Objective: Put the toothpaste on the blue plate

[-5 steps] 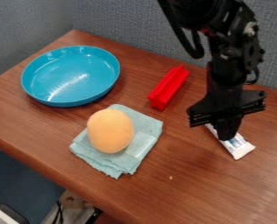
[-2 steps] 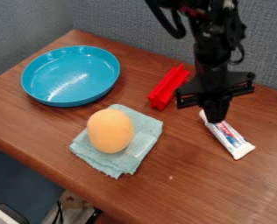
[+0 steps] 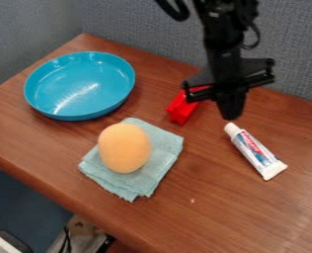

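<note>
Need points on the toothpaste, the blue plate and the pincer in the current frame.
toothpaste (image 3: 255, 150): camera view, middle of the tube body.
blue plate (image 3: 119, 67): camera view, right side of the raised rim.
pincer (image 3: 233, 111): camera view, at its closed tips.

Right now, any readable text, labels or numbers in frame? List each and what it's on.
None can be read.
toothpaste: red and blue markings on the white tube, too small and blurred to read as words.
red block: no print visible.
blue plate: plain, no marks.
cloth and the orange round object on it: no text.
end effector: dark, no legible label.
</note>
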You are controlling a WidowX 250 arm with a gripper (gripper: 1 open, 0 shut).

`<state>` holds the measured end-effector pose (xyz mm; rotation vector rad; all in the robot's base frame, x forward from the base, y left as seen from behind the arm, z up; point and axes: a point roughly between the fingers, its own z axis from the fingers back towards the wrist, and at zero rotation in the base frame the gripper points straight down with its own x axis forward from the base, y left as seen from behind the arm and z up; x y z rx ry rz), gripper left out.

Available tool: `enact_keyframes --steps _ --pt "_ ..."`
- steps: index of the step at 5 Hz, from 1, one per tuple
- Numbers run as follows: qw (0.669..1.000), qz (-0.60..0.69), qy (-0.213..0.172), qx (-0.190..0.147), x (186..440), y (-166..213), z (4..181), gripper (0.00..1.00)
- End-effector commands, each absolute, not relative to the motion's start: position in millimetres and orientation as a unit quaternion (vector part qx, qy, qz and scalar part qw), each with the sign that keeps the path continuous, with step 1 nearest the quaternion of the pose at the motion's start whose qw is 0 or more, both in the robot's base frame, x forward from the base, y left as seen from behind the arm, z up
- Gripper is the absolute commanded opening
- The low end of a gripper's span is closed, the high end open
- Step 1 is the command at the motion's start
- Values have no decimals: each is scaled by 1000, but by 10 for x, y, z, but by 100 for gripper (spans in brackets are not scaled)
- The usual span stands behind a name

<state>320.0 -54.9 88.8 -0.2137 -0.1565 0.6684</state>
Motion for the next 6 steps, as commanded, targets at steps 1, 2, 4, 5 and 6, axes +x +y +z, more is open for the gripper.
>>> enact_keyframes --steps 1,2,4,5,6 --pt "930 325 -116 -130 3317 -454 1186 0" --pt "929 326 -118 -125 3312 -441 1170 0" --pt "928 333 -120 -118 3293 -453 1104 0" --pt "928 334 -122 -115 3296 -460 1069 0" --pt "927 336 -124 -113 3298 -468 1065 0"
